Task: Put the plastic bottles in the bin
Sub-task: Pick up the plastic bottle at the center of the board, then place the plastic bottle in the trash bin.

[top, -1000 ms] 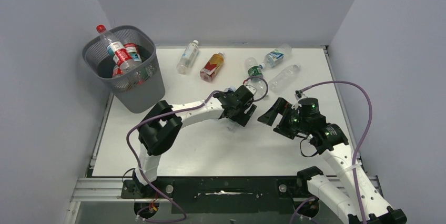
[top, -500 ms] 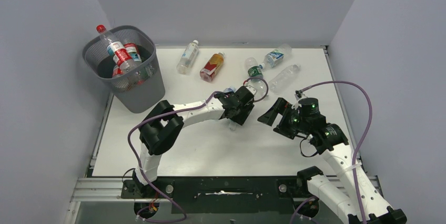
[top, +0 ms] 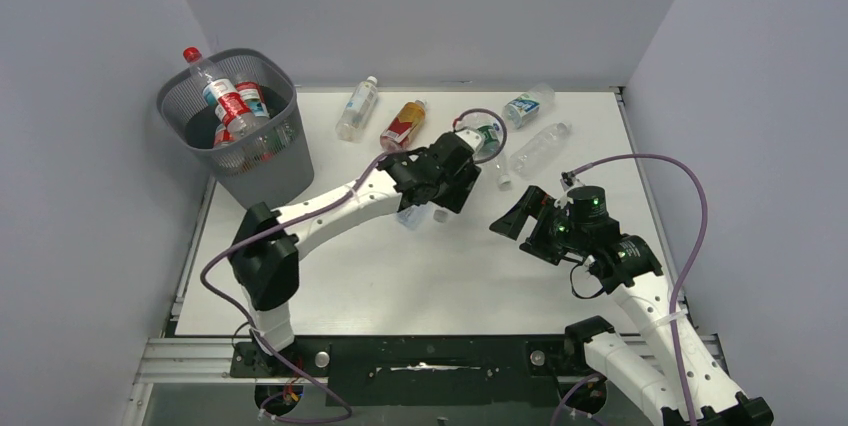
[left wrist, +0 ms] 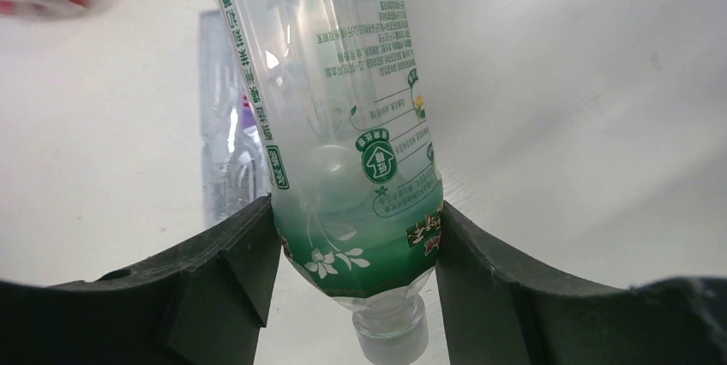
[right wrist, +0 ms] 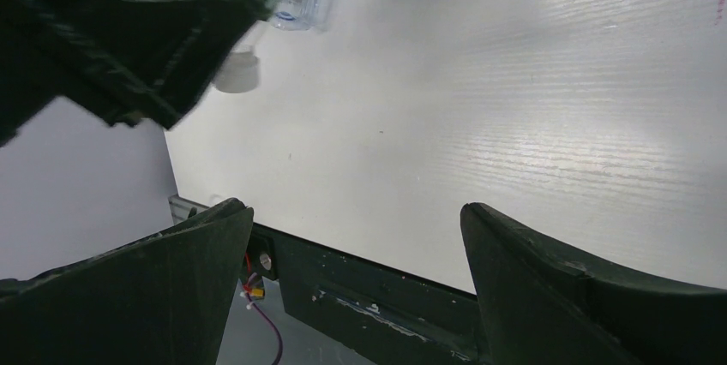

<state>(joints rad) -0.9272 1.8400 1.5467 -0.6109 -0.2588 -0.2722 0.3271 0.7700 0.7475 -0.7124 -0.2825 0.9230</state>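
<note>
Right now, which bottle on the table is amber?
The amber bottle has a red label and lies second from the left in the far row; the rest there look clear.

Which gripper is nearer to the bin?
Left. The left gripper, shut on a bottle, is mid-table, right of the bin; the right gripper is farther right, open.

The bin (top: 265, 171) stands at the far left corner of the desk (top: 400, 276). Several bottles (top: 228, 101) lie in it, one projecting above the rim. Right of the bin, along the far edge, lie the first bottle (top: 357, 108), second bottle (top: 404, 127) and a partly hidden third bottle (top: 487, 133). Next is the fourth bottle (top: 528, 104), with the fifth bottle (top: 540, 148) just in front of it. Nearer than that row, the left tool (left wrist: 354, 254) grips the held bottle (left wrist: 343, 125) between its fingers. The right tool (top: 512, 216) sits farther right, apart.
</note>
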